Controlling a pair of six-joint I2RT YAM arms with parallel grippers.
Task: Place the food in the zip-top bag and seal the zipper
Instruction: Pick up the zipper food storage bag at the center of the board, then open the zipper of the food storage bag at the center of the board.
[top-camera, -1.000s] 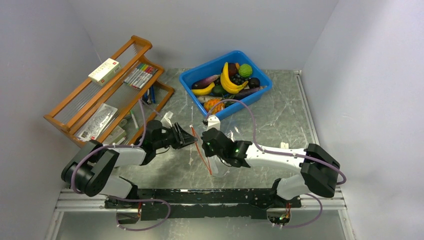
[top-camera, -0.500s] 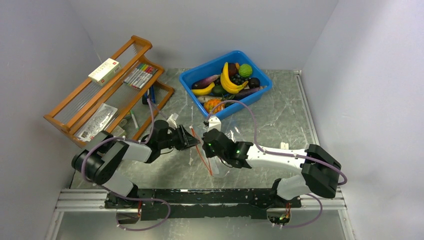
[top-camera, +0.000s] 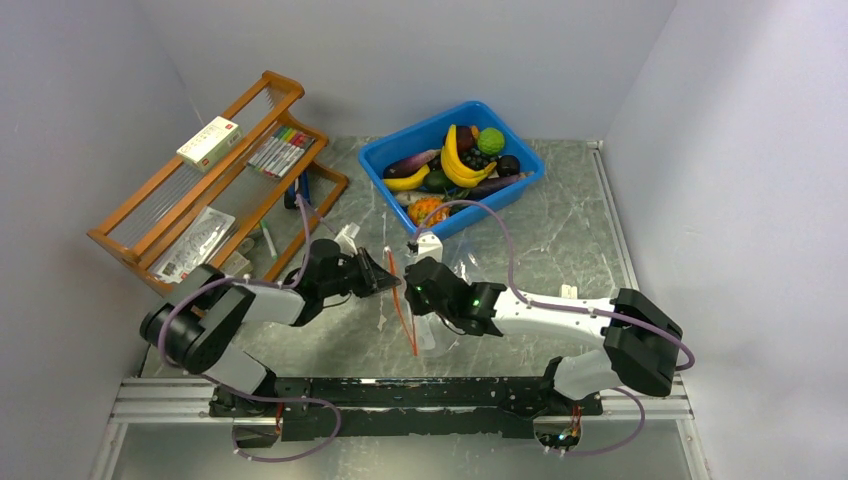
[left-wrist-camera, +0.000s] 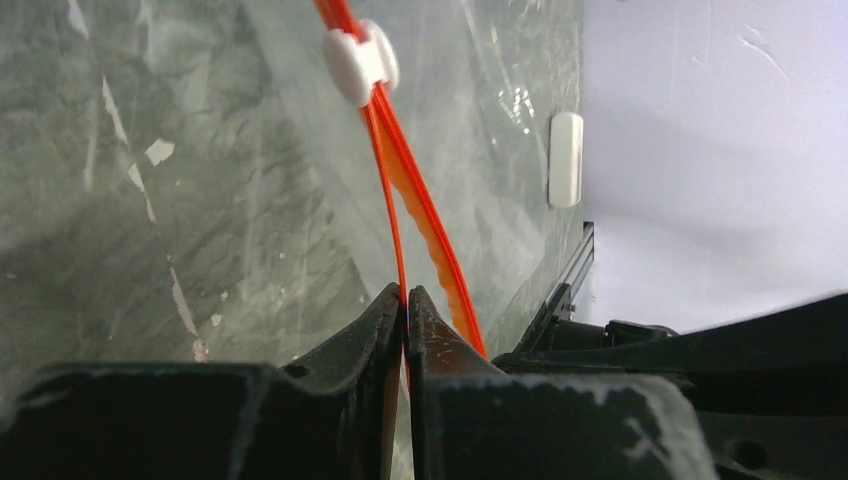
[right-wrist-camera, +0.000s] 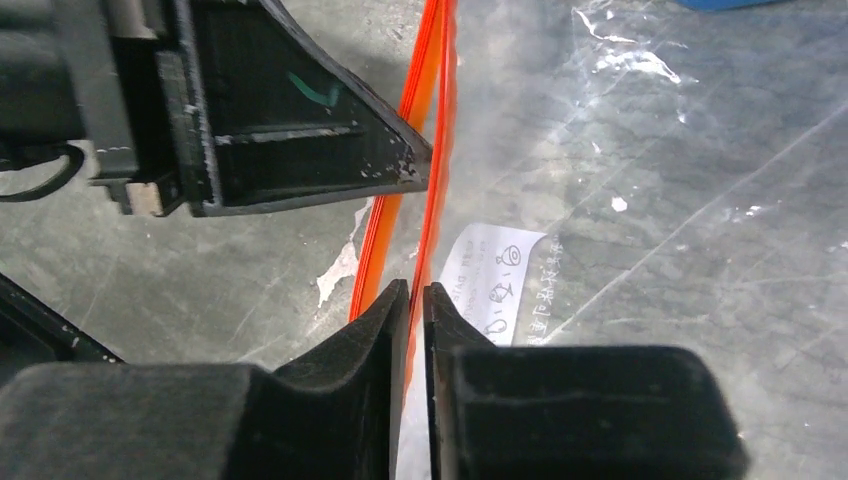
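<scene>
- Left gripper (left-wrist-camera: 405, 300) is clamped on one thin strip of the zipper (left-wrist-camera: 420, 215), fingertips pressed together around it.
- Right gripper (right-wrist-camera: 410, 295) is slightly open and opening around the zipper's other strip, facing the left one at the centre of the top view.
- Blue bin (top-camera: 491, 203), upper centre of the frame, holds the food: banana bunch (top-camera: 458, 160), green ball (top-camera: 490, 140), grape cluster (top-camera: 475, 158), dark eggplants and an orange piece (top-camera: 428, 210).
- Zip-top bag (right-wrist-camera: 650, 200) hangs between the two grippers, well apart from the bin, its clear film crumpled and glossy; a white printed label (right-wrist-camera: 495, 280) shows on it.
- Two red-orange strips part slightly near the grippers; a white slider (left-wrist-camera: 360, 65) sits further along them.
</scene>
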